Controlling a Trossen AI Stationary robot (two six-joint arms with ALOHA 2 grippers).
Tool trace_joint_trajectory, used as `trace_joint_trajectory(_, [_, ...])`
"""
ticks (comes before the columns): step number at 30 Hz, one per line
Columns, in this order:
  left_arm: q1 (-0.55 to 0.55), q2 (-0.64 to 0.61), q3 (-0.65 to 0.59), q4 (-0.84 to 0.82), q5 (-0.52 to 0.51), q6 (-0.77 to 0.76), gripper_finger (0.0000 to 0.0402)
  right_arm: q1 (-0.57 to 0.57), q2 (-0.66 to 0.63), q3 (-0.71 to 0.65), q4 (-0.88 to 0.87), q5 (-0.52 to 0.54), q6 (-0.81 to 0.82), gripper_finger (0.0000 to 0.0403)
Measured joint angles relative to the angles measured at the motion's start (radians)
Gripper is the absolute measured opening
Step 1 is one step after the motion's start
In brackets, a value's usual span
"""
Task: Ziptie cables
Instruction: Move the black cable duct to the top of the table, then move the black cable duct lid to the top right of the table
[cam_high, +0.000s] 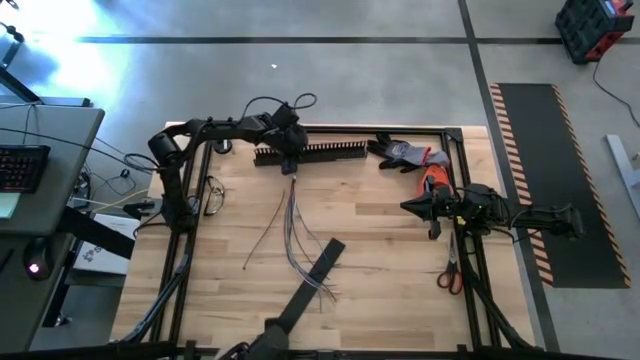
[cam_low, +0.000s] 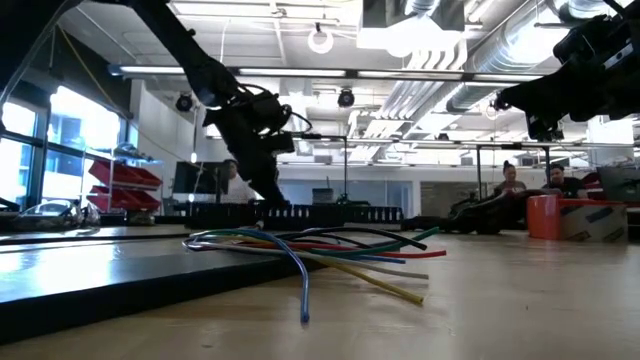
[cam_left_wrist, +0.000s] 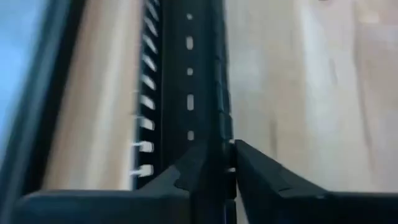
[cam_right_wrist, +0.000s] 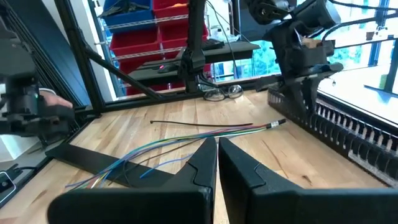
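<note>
Wooden desk, grey floor around.

High view: your left gripper at far edge, on black slotted duct. Cables fan mid-desk, one end near duct, other ends by flat black strip. Right gripper hovers right side, apart from cables. Scissors, gloves right.

Low view: cables flat on desk.

Left wrist view: your gripper fingers opening at duct wall.

Right wrist view: fingers nearly together, empty.

Dark jointed arms, looped black cables, wedge-shaped pincer fingers
</note>
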Motion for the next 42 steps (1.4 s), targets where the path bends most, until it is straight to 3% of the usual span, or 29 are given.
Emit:
trace_joint_trajectory(6, [0.000,-0.167,0.000,-0.013,-0.014,-0.044,0.0146,0.000,0.000,0.000,0.000,0.000,0.000,0.0000])
trace_joint_trajectory(10, [-0.019,-0.304,-0.022,-0.004,-0.002,-0.223,0.0158,0.000,0.000,0.000,0.000,0.000,0.000,0.0000])
trace_joint_trajectory(13, [-0.071,-0.386,-0.117,0.028,-0.019,-0.373,0.0158,0.000,0.000,0.000,0.000,0.000,0.000,0.0000])
trace_joint_trajectory(17, [-0.178,-0.471,-0.299,0.157,-0.145,-0.544,0.0158,0.000,0.000,0.000,0.000,0.000,0.000,0.0000])
trace_joint_trajectory(21, [-0.323,-0.532,-0.420,0.214,-0.170,-0.628,0.0158,0.000,0.000,0.000,0.000,0.000,0.000,0.0000])
trace_joint_trajectory(24, [-0.479,-0.566,-0.438,0.161,-0.216,-0.628,0.0158,0.000,0.000,0.000,0.000,0.000,0.000,0.0000])
trace_joint_trajectory(29, [-0.772,-0.552,-0.432,0.060,-0.483,-0.778,0.0159,0.000,0.000,0.000,0.001,0.000,0.000,0.0000])
trace_joint_trajectory(34, [-0.892,-0.545,-0.432,0.138,-0.672,-0.989,0.0159,0.000,0.000,0.000,0.000,0.000,0.000,0.0000])
trace_joint_trajectory(37, [-0.911,-0.545,-0.441,0.238,-0.700,-0.988,0.0159,0.000,0.000,0.000,0.000,0.000,0.000,0.0000])
trace_joint_trajectory(42, [-0.876,-0.545,-0.532,0.427,-0.578,-0.941,0.0167,0.000,0.000,0.000,0.000,0.000,0.000,0.0000])
